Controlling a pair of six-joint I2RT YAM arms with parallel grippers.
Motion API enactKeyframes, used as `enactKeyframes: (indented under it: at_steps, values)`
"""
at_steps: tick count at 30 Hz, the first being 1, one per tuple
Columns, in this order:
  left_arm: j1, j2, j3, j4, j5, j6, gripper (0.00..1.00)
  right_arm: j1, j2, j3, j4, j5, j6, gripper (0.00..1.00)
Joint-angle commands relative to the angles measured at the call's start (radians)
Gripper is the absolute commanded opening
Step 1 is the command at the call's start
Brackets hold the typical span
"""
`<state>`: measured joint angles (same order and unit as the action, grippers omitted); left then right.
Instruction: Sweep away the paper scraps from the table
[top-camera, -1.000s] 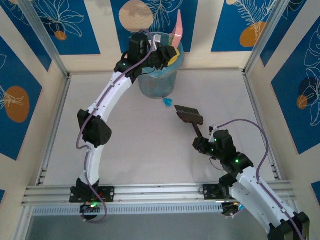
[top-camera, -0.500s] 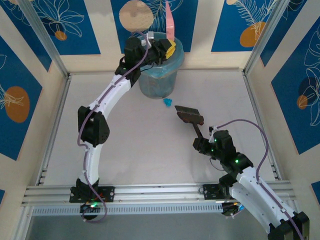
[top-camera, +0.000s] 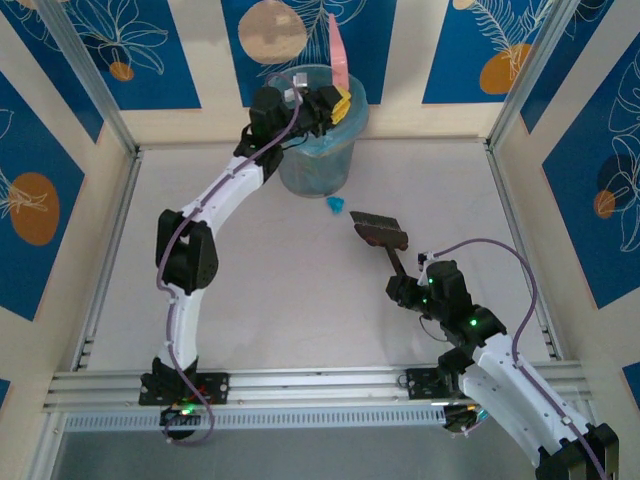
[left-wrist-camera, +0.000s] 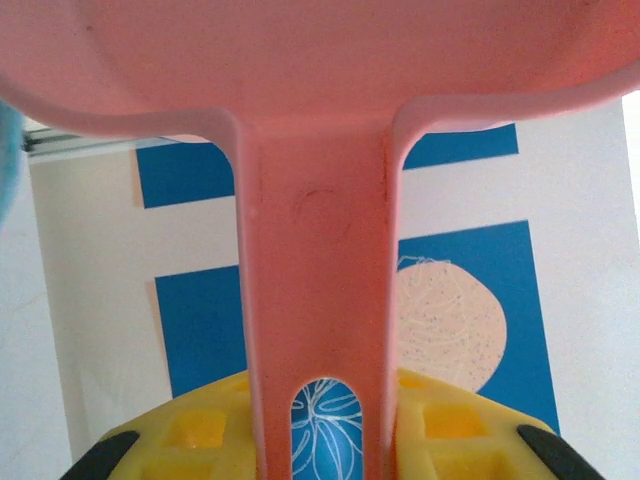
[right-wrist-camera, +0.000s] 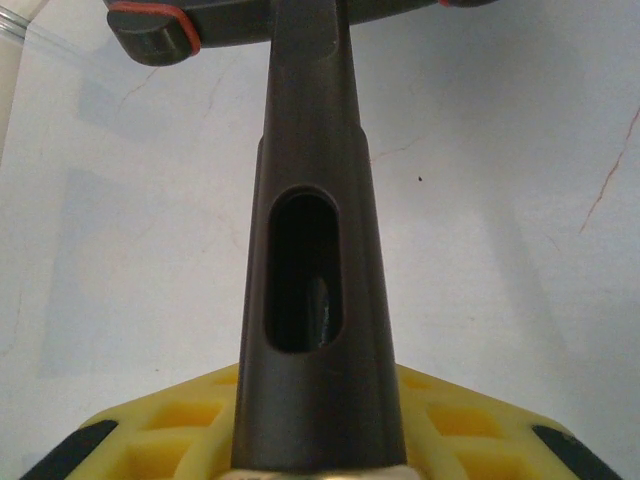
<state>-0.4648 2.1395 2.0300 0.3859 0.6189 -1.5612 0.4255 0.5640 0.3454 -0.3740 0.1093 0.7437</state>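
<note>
The dustpan (left-wrist-camera: 320, 250) was smooth pink plastic with a soft satin sheen and a faint moulding mark on its handle. The brush (right-wrist-camera: 310, 130) had a dark, matt plastic handle. The left gripper (left-wrist-camera: 320, 440) and the right gripper (right-wrist-camera: 310, 440) showed yellow moulded plastic faces with square recesses and black, rubbery-looking corners. The worktop (top-camera: 280, 300) looked pale, matt and smooth, with hairline cracks visible close up. Its rails (top-camera: 320, 385) were brushed metal. The bucket (top-camera: 315, 165) was translucent bluish plastic. The cyan paper scrap (top-camera: 335, 205) looked crumpled.

We see a translucent blue bucket (top-camera: 310, 175) by the far wall, a pink dustpan (top-camera: 340, 55) upright above it, and a dark brush (top-camera: 380, 231) nearer, to the right.
</note>
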Motion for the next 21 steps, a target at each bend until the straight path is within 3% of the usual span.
enactKeyframes:
  at_steps: [1,7,11,14,17,21]
  values:
    - [-0.003,-0.136,-0.02,0.079,0.073,0.065,0.0,0.006,-0.013,-0.002,0.037,0.03,-0.022,0.0]
    - [-0.051,-0.338,-0.207,0.009,0.139,0.253,0.0,0.004,-0.014,0.001,0.022,0.045,-0.014,0.0]
    - [-0.094,-0.535,-0.432,-0.166,0.119,0.509,0.0,0.0,-0.016,0.001,0.008,0.05,-0.01,0.0]
    - [-0.131,-0.699,-0.623,-0.359,0.013,0.733,0.0,-0.004,-0.017,0.004,-0.005,0.059,-0.007,0.0]
    - [-0.16,-0.832,-0.764,-0.579,-0.171,0.922,0.0,-0.011,-0.016,-0.002,-0.008,0.075,0.0,0.0]
    - [-0.204,-0.935,-0.871,-0.845,-0.411,1.072,0.0,-0.015,-0.016,0.002,-0.031,0.115,0.025,0.0]
